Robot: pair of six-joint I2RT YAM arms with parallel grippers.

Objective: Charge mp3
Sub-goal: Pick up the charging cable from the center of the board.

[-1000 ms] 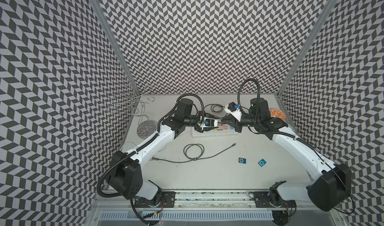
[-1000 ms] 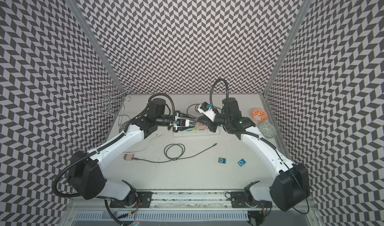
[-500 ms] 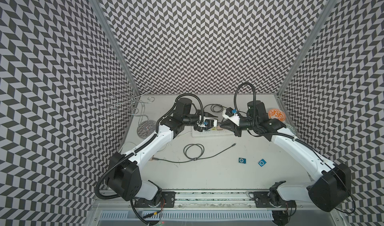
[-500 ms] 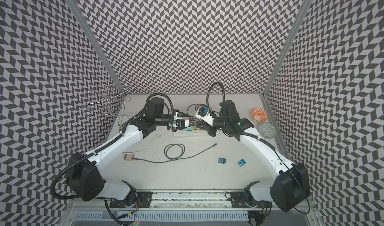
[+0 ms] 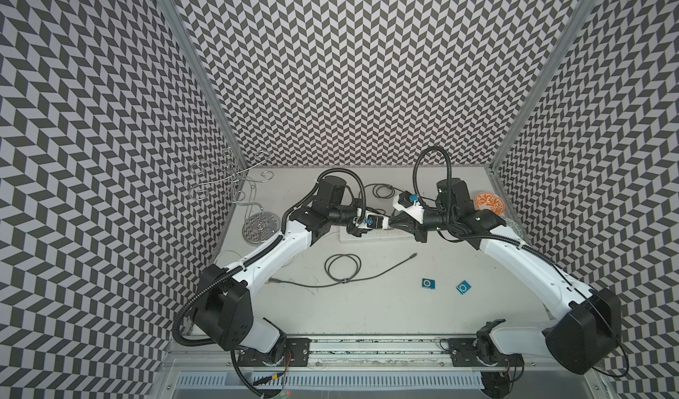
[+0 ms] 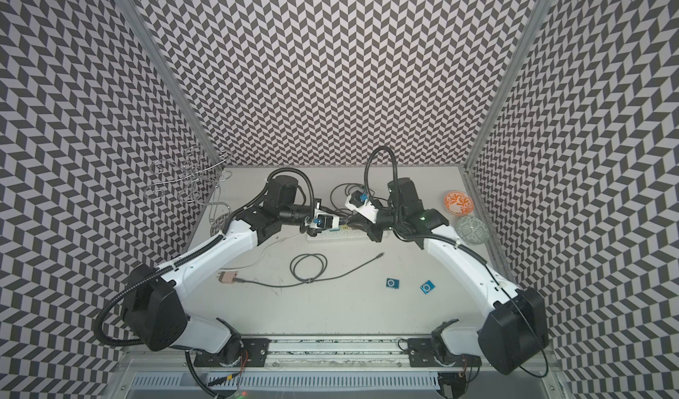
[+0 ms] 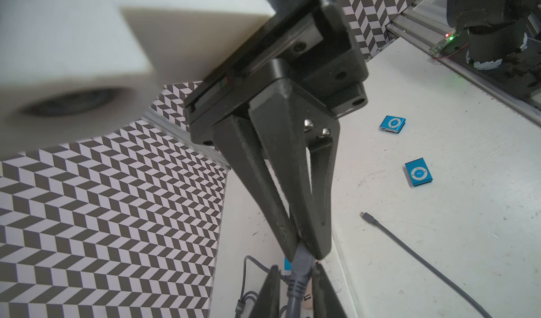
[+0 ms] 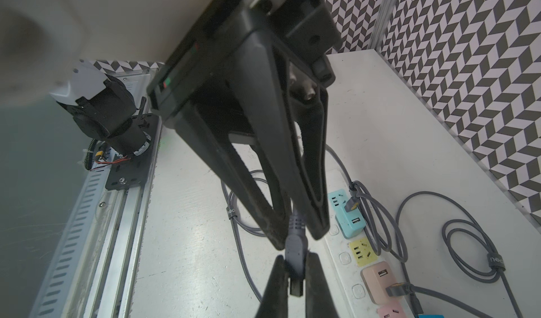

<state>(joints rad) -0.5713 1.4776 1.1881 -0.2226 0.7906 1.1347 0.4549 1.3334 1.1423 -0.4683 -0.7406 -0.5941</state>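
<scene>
My right fingers (image 7: pixel 275 220) pinch a grey cable plug (image 8: pixel 295 249) by the far power strip (image 6: pixel 338 235); my left fingers (image 8: pixel 313 214) are just closing around it. Two blue mp3 players (image 5: pixel 428 283) lie on the near-right worktop (image 5: pixel 367 316). They look light and slick; I'd grip one by its side edges.

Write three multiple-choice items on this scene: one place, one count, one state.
1. The orange bowl stands: A) back right on the table B) back left C) front centre.
2. Blue mp3 players lying loose before the power strip: A) one B) two C) four.
3. The right end effector is: A) open B) shut on an mp3 player C) shut on a grey USB plug.
Key: A, it sits on the robot's far right; B, both top views show two; C, both wrist views show the pinch.
</scene>
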